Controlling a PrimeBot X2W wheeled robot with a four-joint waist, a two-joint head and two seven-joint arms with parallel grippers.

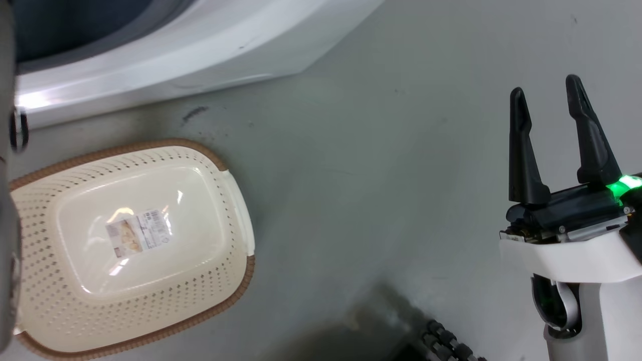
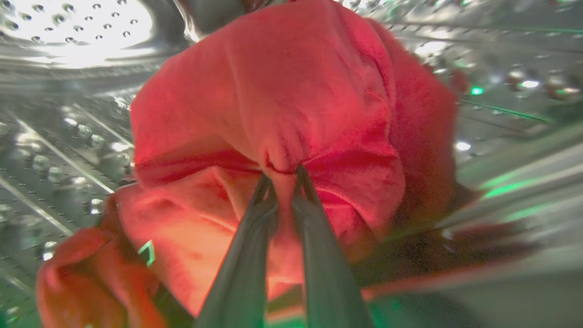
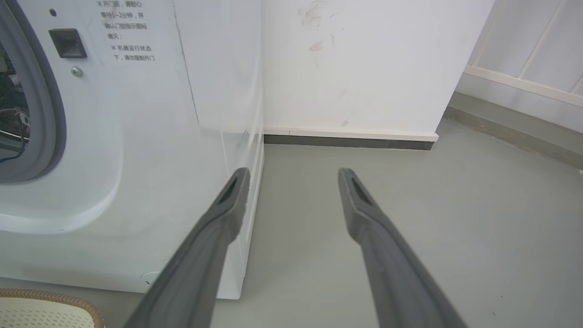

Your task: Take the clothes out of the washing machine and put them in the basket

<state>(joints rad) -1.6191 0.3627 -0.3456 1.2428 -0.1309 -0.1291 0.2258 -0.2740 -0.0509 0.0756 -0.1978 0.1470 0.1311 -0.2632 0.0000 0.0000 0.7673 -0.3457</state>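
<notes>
Item 1, left gripper [image 2: 282, 175]. In the left wrist view its two dark fingers rise from 6 o'clock to the centre. The tips stand nearly together, pinched on a fold of the garment [image 2: 291, 91].

Item 2, garment. Red soft fabric, bunched and gathered at the pinch. It spreads from centre to 12 o'clock, and a loose lobe hangs at 8 o'clock. It is inside the drum [image 2: 68, 136], whose perforated steel shows at 9 to 11 o'clock and at 2 o'clock. Whether the fabric rests on the drum wall cannot be told.

Item 3, basket [image 1: 210, 281]. Cream, with perforated sides and a brown rim. It sits on the floor [image 1: 376, 175] at 8 o'clock of the head view and holds nothing. A sticker [image 1: 138, 233] lies on its inner bottom. One corner shows at 7 o'clock of the right wrist view [image 3: 45, 303].

Item 4, washer [image 1: 165, 55]. White front, at 11 o'clock of the head view, just beyond the basket. In the right wrist view [image 3: 150, 150] it takes up the left half, with the grey ring [image 3: 48, 114] at 9 o'clock.

Item 5, right gripper [image 1: 545, 86]. At 3 to 4 o'clock of the head view, fingers pointing to 12. The fingers are spread wide, with nothing between them and nothing touched. A green light [image 1: 624, 184] glows at its base. The right wrist view [image 3: 294, 172] shows the same wide gap, over bare floor and well apart from the basket.
</notes>
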